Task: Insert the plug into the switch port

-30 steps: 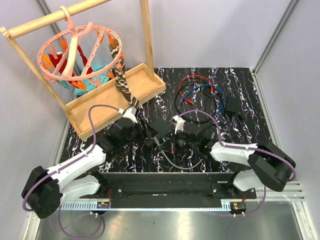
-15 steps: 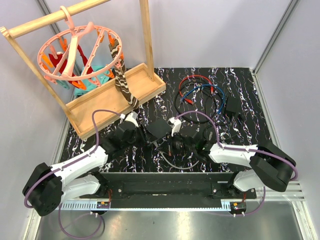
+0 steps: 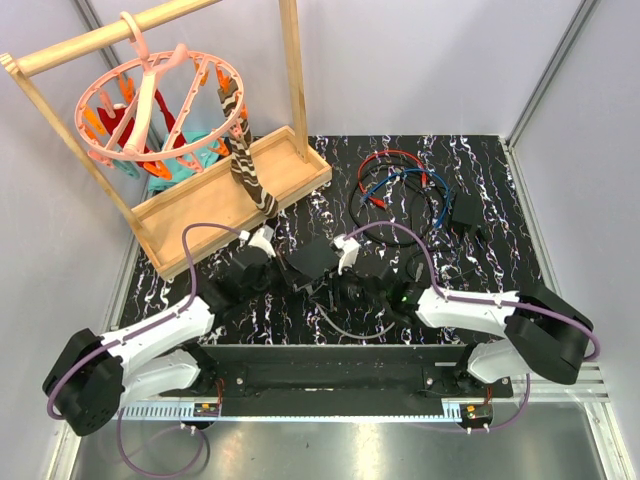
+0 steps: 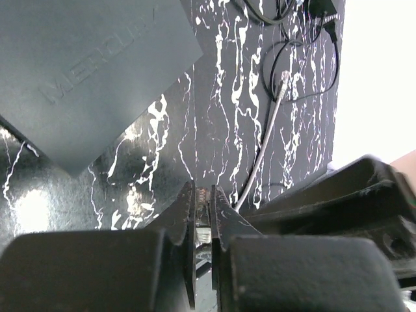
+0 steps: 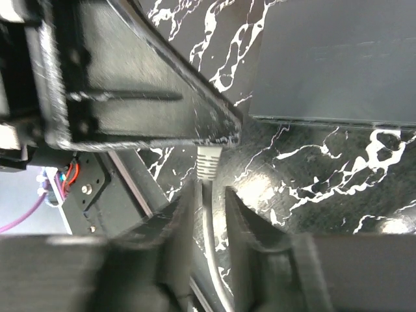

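Left pincer (image 4: pixel 202 195) is clamped on the clear plug (image 4: pixel 203 218). The switch (image 4: pixel 84 71), flat matte black with embossed lettering, lies on the counter (image 4: pixel 227 97) at eleven o'clock, corner toward the plug, port edge hidden. Right pincer (image 5: pixel 211 195) straddles the grey cable (image 5: pixel 209 224); pinching or loose, can't tell.

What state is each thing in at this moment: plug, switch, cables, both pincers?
left pincer: shut on the plug.
plug: not inserted, apart from the switch.
switch: lying flat, label up, held by neither pincer.
right pincer: fingers either side of the grey cable; grip cannot be told.
grey cable: runs back from the plug between the right pincer's fingers.
spare cables: coiled loose, untouched.
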Tool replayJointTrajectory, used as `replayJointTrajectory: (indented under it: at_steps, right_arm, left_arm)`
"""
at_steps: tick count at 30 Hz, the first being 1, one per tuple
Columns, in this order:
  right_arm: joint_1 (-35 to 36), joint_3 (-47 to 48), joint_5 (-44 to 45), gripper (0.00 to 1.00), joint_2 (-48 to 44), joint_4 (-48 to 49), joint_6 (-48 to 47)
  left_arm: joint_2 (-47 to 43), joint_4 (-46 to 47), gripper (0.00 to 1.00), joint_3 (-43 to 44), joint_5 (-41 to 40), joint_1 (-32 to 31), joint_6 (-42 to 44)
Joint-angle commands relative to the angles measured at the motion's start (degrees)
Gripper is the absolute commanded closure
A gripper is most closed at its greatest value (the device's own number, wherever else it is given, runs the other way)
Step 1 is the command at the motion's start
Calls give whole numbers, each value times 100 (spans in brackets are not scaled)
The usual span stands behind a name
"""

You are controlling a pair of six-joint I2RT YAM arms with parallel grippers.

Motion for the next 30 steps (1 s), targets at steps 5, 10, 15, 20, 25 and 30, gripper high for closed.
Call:
replayJointTrajectory:
  at_steps: [5, 10, 15, 20, 25, 30]
  right_arm:
    - [220, 619, 1056, 50, -548, -682, -89]
    - [220, 750, 889, 51, -346, -735, -80]
    - [237, 777, 854, 54, -144, -629, -45]
    - [246, 864, 854, 57, 23, -567, -124]
    - [281, 926, 854, 61, 146, -462, -194]
    - [308, 1049, 854, 71, 199, -523, -291]
  left_arm:
    - [-560, 645, 100, -377, -198, -27, -39]
    - [-683, 725, 100, -466, -259, -27, -126]
    - [-675, 742, 100, -483, -268, -27, -197]
    - [-701, 760, 100, -536, -312, -27, -311]
    - [-640, 769, 100, -527, -295, -27, -329]
    - [-604, 786, 100, -536, -259, -27, -355]
